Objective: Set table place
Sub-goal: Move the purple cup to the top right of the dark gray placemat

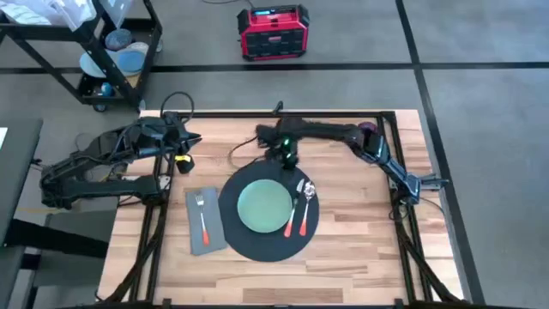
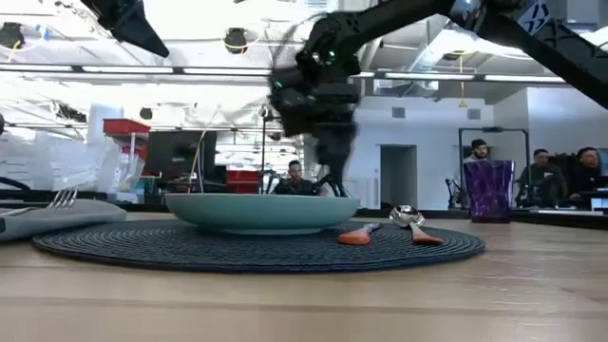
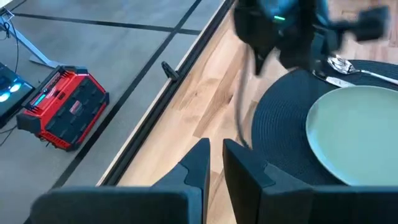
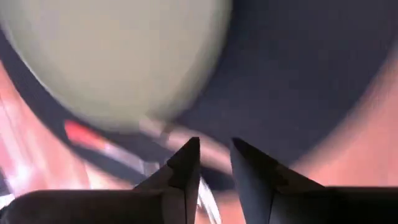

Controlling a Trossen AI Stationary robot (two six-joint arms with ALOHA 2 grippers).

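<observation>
You see the table [image 1: 360,240], a light-wood plank top in a thin black frame, with both arms reaching over its far half. The mat [image 1: 249,242], a round black-grey disc, lies near the table's middle, toward the left half. A pale green plate [image 1: 264,207] sits centred on the mat. A grey napkin [image 1: 206,225] lies flat on the wood, its edge touching the mat's left rim; a fork [image 1: 202,216] with an orange handle rests on it. On the mat, just right of the plate, lie a knife [image 1: 292,215] and a spoon [image 1: 306,206], both with orange handles, side by side and angled.

The right gripper [image 1: 288,157] hangs above the mat's far rim, off the table surface in the low view [image 2: 318,104]. Its fingers [image 4: 186,163] stand a narrow gap apart with nothing between them. Note that its wrist view is blurred; only the plate, the mat and an orange handle can be made out there.

The left gripper [image 1: 190,142] waits over the far left of the table, well apart from the mat. Its fingers [image 3: 199,158] show a narrow gap and hold nothing.

A purple cup [image 2: 488,190] stands at the far right corner of the table. Beyond the table, a red box [image 1: 273,32] sits on the floor.
</observation>
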